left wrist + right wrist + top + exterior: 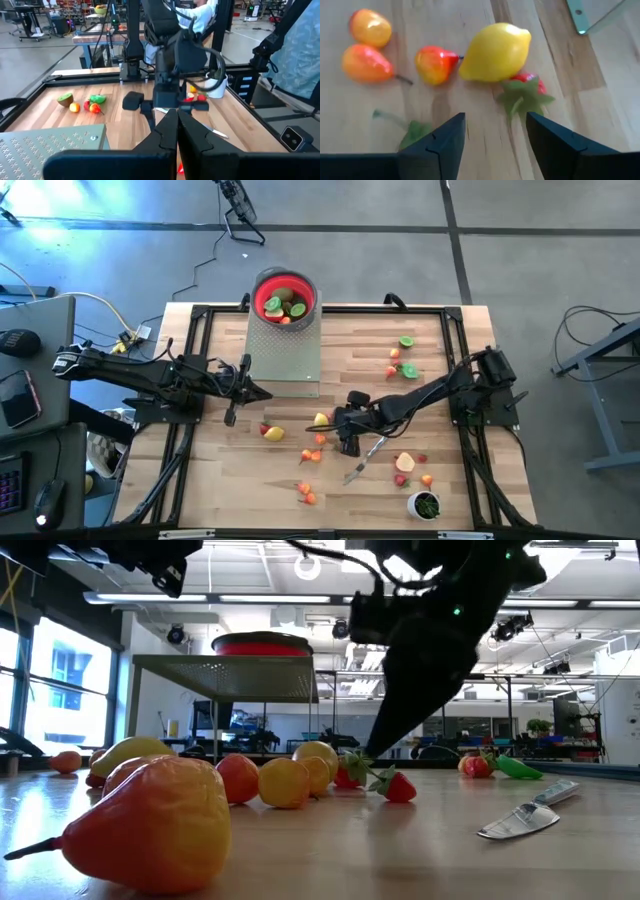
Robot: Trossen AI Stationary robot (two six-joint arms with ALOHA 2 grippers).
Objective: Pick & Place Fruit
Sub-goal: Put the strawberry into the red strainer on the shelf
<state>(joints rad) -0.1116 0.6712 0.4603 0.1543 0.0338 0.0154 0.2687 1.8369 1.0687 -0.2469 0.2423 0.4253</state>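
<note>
Small toy fruit pieces lie scattered on the wooden table (350, 360). My right gripper (495, 120) is open and low over the table's middle (330, 421). Just beyond its fingertips lie a yellow lemon (495, 52) and a red strawberry (526, 86) with green leaves, the strawberry half under the lemon. A small red-and-yellow fruit (435, 65), a pear (367, 65) and an orange piece (370, 27) lie farther off. My left gripper (177, 117) is shut, empty and raised beside the metal stand (283, 350). The red bowl (285, 298) on the stand holds several fruit pieces.
A silver knife (365, 460) lies on the table just near of the right gripper. A small white cup (425, 505) with green contents stands at the near right corner. More fruit lies at the far right (403, 355) and near the front edge (306, 494). A dark frame (190, 315) rims the table.
</note>
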